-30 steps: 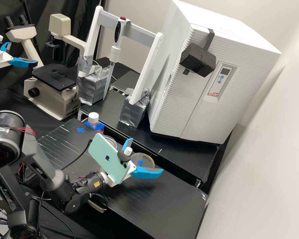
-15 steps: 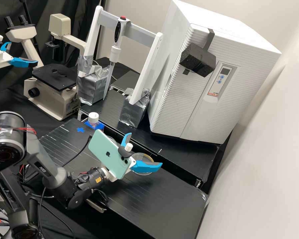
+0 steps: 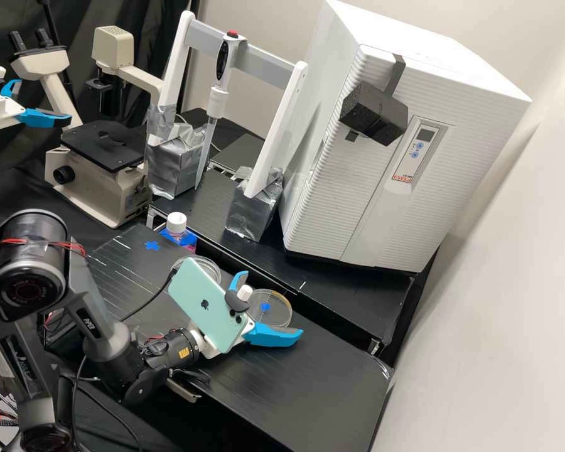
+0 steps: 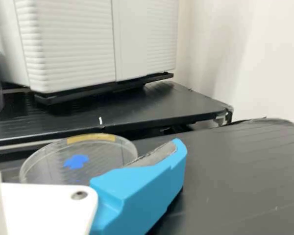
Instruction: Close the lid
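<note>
In the high view my gripper stands open over the bench, with its blue fingers wide apart. Beside and partly behind it, a clear round dish with a blue mark lies flat near the bench's far edge. Another clear round dish is partly covered by the phone on my wrist. In the wrist view one blue finger of my gripper overlaps the near side of the marked dish, which has a yellow strip on its rim. Whether the marked dish has its lid on, I cannot tell.
A white-capped bottle stands at the bench's far left. Behind a gap is a raised black shelf bearing a white incubator and a white frame with taped feet. A white wall rises at the right.
My gripper first rose across the marked dish, then came back down and a little toward the arm's base, uncovering more of both dishes. Its fingers stayed open and the dishes look unmoved.
</note>
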Available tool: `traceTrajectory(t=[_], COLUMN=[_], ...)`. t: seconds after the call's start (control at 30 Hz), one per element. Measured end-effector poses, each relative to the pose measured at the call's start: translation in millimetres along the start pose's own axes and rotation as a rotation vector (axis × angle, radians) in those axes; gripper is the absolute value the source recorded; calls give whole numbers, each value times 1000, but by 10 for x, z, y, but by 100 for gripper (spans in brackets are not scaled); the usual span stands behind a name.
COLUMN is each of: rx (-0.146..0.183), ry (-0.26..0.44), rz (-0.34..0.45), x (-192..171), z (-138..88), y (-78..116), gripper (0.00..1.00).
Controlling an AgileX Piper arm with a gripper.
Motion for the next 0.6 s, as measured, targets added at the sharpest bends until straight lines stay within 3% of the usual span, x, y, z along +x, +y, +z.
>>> traceTrajectory(t=[0.17, 0.3, 0.47, 0.6], rx=[-3, -32, -22, -42], ry=[0, 3, 9, 13], rz=[-6, -21, 3, 17], x=[-5, 16, 28, 36], z=[-2, 11, 27, 23], y=[-15, -54, -44, -43], gripper=[100, 100, 100, 100])
